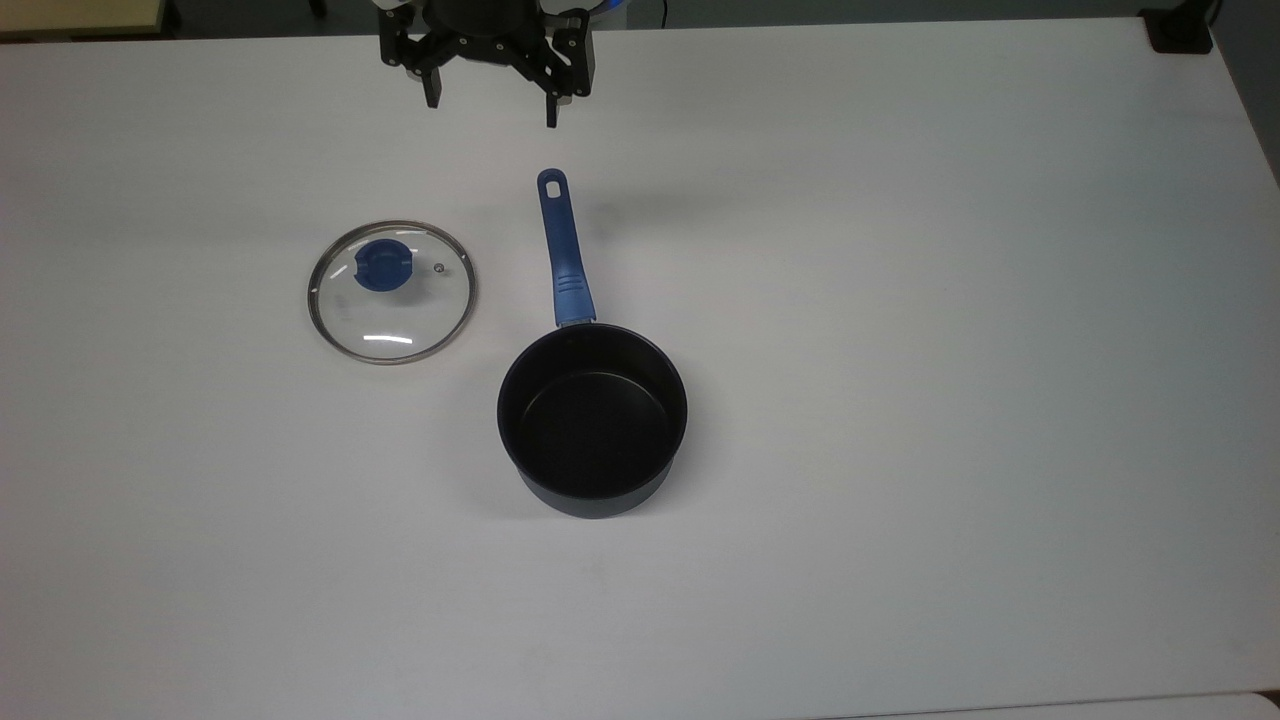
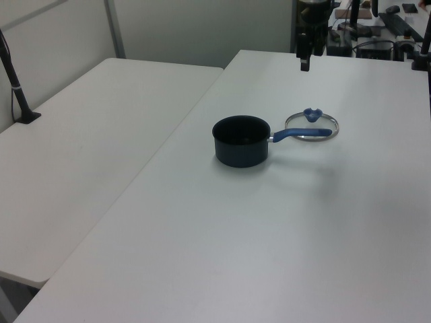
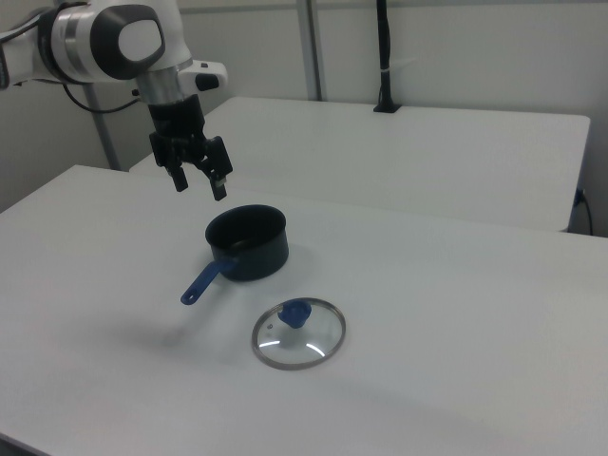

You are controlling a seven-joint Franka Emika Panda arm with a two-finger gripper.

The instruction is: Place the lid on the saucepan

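Claw [image 1: 490, 105] hangs wide and empty; your lid [image 1: 391, 291] sits at the saucepan's [image 1: 592, 420] ten o'clock, nothing started.

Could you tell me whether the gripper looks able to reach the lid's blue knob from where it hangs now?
Probably yes. The gripper hangs open above the table, apart from everything. The lid lies flat with its knob up, and the saucepan stands to the top view's right of it, off the likely path.

— What's cut off above the fingers [image 1: 431, 95]?
— In the top view the arm is lost past the upper edge.
— And the left view?
— The saucepan [image 2: 240, 140] handle crosses the lid [image 2: 312, 126], hiding its near rim
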